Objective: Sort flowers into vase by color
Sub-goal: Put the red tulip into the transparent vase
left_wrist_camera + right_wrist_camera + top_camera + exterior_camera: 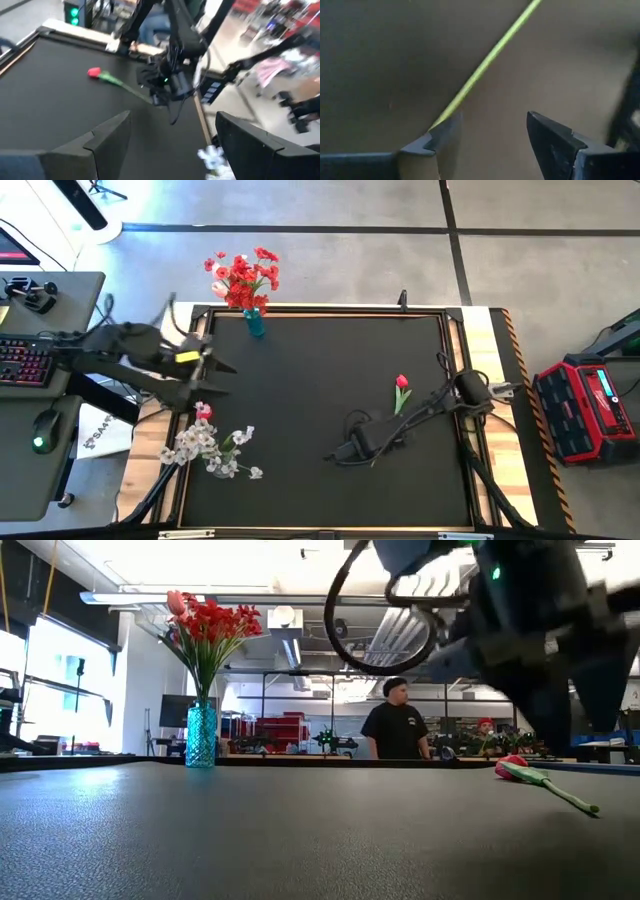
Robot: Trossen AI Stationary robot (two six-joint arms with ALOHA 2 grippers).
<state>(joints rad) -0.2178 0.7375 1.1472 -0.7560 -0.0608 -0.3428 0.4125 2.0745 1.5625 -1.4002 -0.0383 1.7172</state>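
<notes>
Two grippers are seen over the black table (320,380). The left gripper (172,135) is held above the table's left edge with its fingers spread wide and nothing between them, near a spray of white flowers (215,448). The right gripper (492,127) is held above the mat, jaws apart, just beside the green stem of a single red flower (401,392) lying flat. Red flowers (243,275) are stood in a blue vase (254,321) at the far edge.

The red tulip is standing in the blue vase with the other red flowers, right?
No. The red tulip is lying flat on the black table, far from the blue vase, which holds only the red bunch. The high view shows it.
</notes>
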